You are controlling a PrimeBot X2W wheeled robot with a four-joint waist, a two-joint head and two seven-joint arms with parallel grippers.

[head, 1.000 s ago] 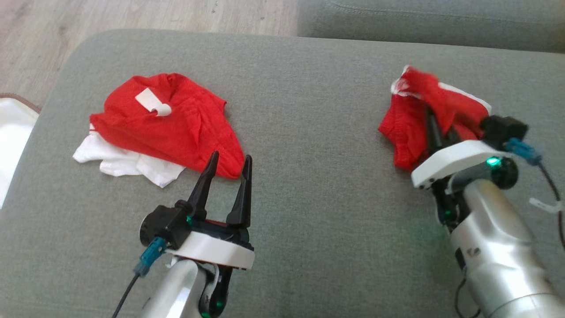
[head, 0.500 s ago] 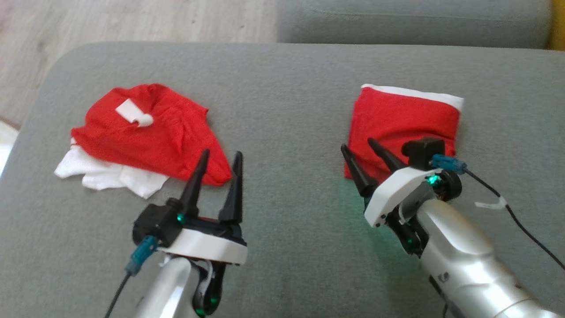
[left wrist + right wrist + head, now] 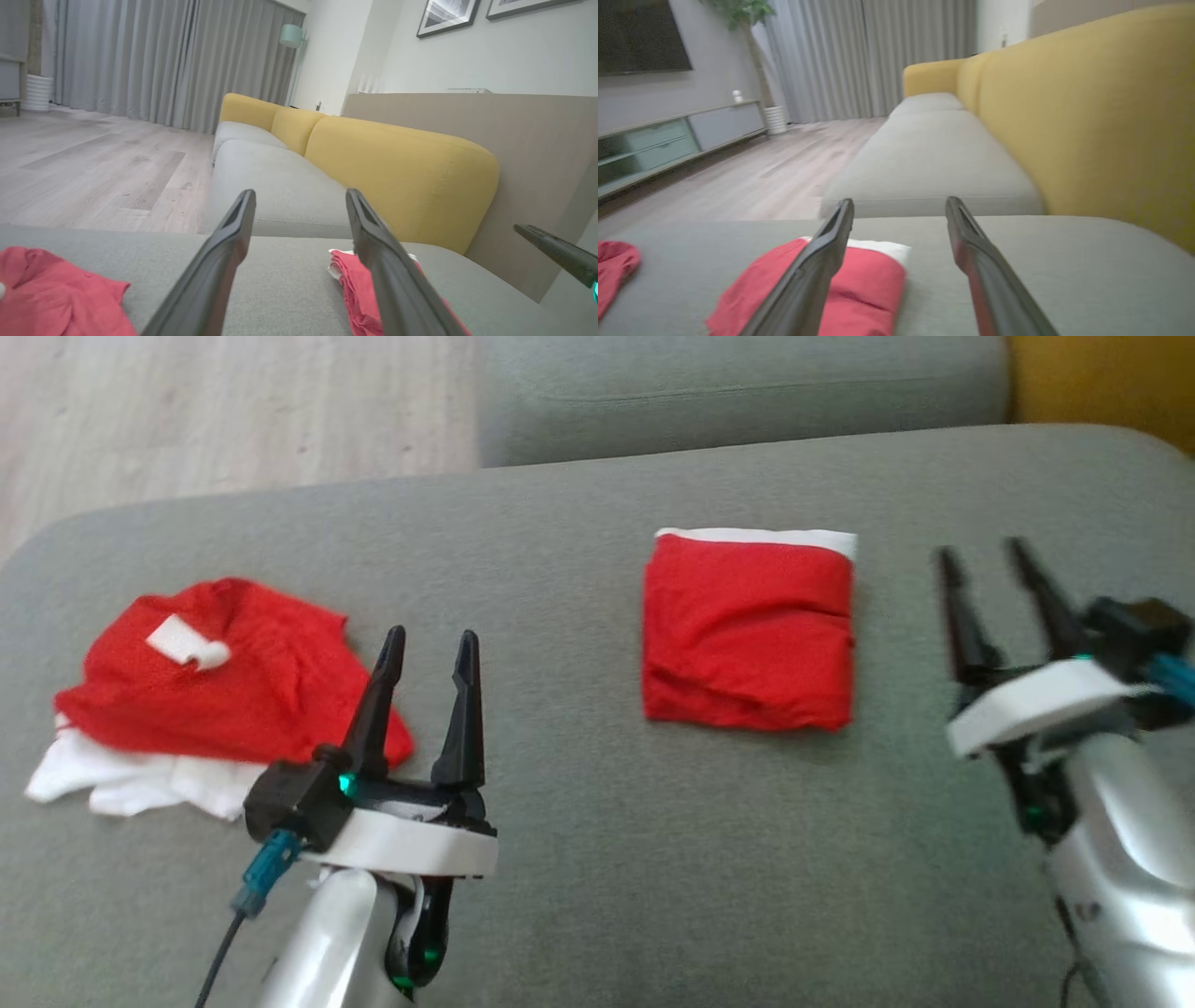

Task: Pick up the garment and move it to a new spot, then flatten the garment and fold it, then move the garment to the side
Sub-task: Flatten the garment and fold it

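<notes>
Grey sofa cushion (image 3: 579, 859): folded garment (image 3: 750, 630) flat toward right edge. Spread, holding nothing: left gripper (image 3: 432, 635), right gripper (image 3: 982, 549). Fold, side placement apparently done; crumpled garment (image 3: 224, 691) near left edge unfolded.

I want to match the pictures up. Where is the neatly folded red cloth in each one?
Head view: folded red cloth, right of centre on the grey cushion.
Left wrist view: bottom, right of centre, partly behind the left gripper's finger.
Right wrist view: bottom, left of centre, behind the right gripper's finger.
Shared landmark: the yellow sofa back.
</notes>
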